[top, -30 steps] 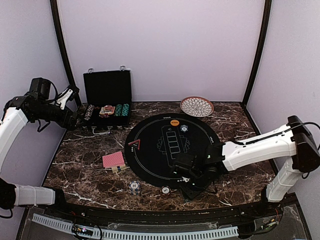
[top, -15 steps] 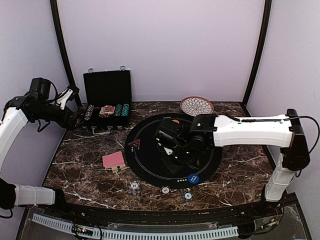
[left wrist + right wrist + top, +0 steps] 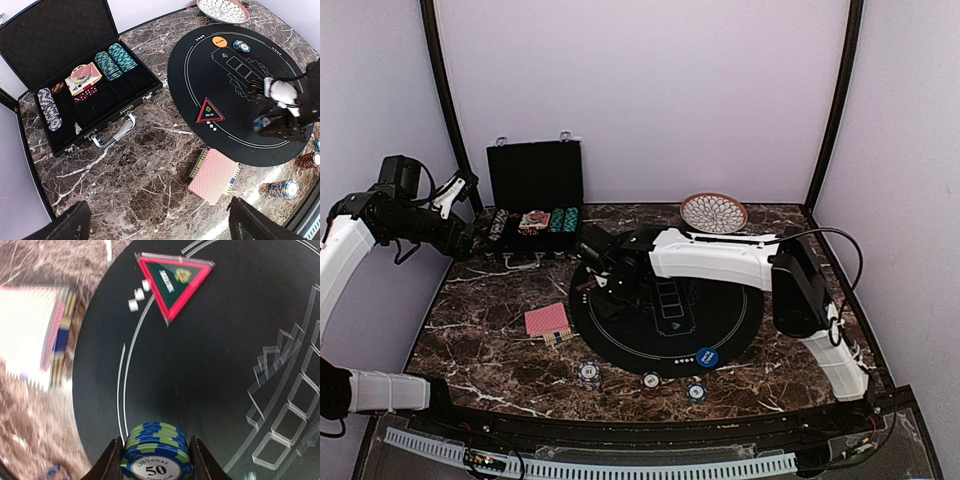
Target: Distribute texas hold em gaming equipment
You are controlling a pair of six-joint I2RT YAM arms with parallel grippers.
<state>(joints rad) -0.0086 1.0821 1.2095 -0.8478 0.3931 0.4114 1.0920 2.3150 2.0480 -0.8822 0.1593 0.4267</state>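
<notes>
Right tool (image 3: 156, 461) grips blue-green chip stack (image 3: 155, 440) — over the black mat (image 3: 210, 355).

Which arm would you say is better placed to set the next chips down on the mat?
Right: the right pincer is shut on a blue-green chip stack above the black mat, near the red triangle marker. The left pincer hangs open and empty by the case.

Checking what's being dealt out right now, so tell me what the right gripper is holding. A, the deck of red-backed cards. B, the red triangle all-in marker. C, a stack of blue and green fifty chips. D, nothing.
C: the right wrist view shows the right gripper closed on either side of a stack of blue-and-green chips whose top chip is marked 50.
</notes>
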